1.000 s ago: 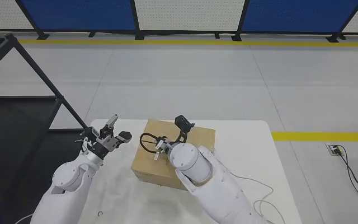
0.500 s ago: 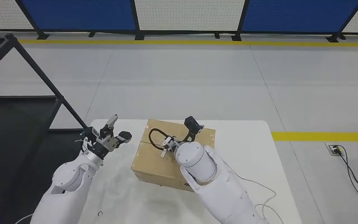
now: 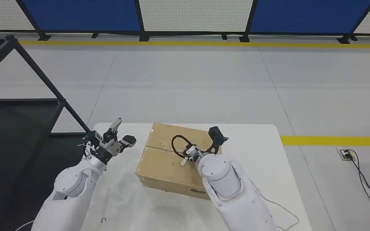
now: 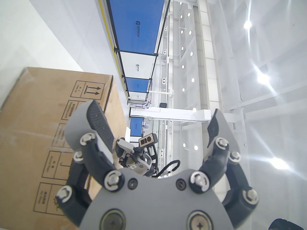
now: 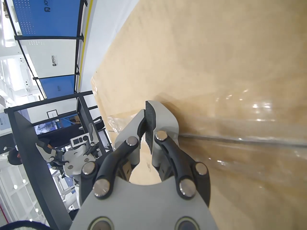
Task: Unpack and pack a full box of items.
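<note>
We see the left hand [image 4: 156,120] at 9 o'clock of the box [image 3: 159,159], fingers spread wide and holding nothing. It is just beside the box's side wall and, as far as we can tell, not touching it. The box stands mid-surface [image 3: 260,144], flaps shut and facing up, with clear tape [image 5: 239,140] along the centre seam. The right hand [image 5: 147,113] is low over the box top, a bit toward 3 o'clock from its middle. Its fingers are pinched together with nothing visible between the pads, and the tips are right at the seam.

Risks, our read: the tape looks glossy, so closed fingertips may skate along it without breaking or lifting it, and the box stays sealed. A hard sideways drag from the right hand could shove or twist the box, because the left hand is open and not bracing that wall. If the box slides toward 9 o'clock it could bump the spread left fingers. A hard downward press could dent the flaps onto whatever is packed inside; we can't see the contents.

Orientation: the box sits upright, taped top up. Its long axis runs roughly 9 to 3 o'clock, with the 3 o'clock end swung slightly toward 4. The seam follows that axis.
</note>
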